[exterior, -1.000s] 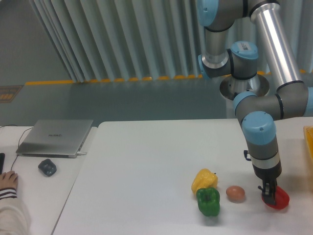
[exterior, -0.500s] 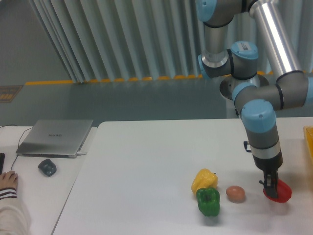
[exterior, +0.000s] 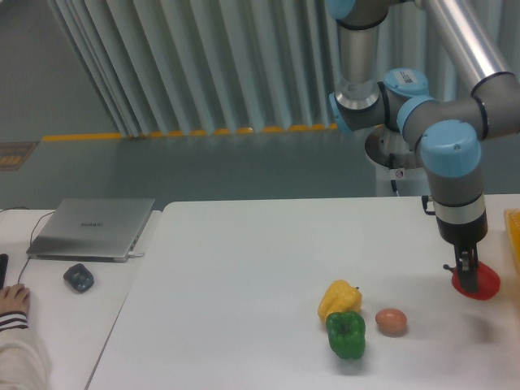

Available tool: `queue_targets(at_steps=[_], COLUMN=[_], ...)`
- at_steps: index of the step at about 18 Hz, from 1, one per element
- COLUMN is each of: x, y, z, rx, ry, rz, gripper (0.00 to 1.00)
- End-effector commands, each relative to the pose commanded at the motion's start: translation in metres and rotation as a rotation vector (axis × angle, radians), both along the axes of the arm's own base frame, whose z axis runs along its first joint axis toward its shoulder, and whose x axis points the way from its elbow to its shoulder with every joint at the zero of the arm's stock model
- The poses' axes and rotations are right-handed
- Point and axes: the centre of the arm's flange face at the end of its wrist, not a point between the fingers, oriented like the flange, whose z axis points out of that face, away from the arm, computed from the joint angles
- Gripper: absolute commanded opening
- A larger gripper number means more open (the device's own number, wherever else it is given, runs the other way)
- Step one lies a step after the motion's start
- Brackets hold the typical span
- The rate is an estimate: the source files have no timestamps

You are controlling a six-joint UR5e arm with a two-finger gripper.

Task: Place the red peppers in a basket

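Observation:
The red pepper (exterior: 478,282) hangs above the table at the right, held by my gripper (exterior: 465,268), which is shut on it from above. The pepper is lifted clear of the tabletop, with a faint shadow below it. At the right edge of the frame a thin yellow-orange strip shows the basket (exterior: 513,244), just to the right of the pepper.
A yellow pepper (exterior: 338,299), a green pepper (exterior: 347,334) and a small brown egg (exterior: 392,321) sit together at the table's front middle. A closed laptop (exterior: 93,227), a dark mouse (exterior: 79,278) and a person's hand (exterior: 12,301) are at the left.
The gripper has lifted the red pepper off the table and carried it up and to the right, toward the basket's edge.

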Motion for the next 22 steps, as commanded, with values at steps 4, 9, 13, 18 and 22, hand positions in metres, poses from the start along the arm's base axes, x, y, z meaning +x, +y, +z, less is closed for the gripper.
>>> queue_targets(at_steps=[4, 9, 13, 18, 22], x=[-0.033, -0.067, -0.092, -0.131, -0.153], y=[-0.038, -0.071, -0.088, -0.126, -0.146], z=[0.012, 0.013, 0.005, -0.011, -0.017], rx=[-0.008, -0.021, -0.014, -0.020, -0.040], ry=[-0.007, -0.013, 0.004, -0.002, 0.011], rz=[-0.070, -0.139, -0.123, -0.098, -0.246], gripper=[0.49, 0.49, 0.49, 0.49, 0.49])
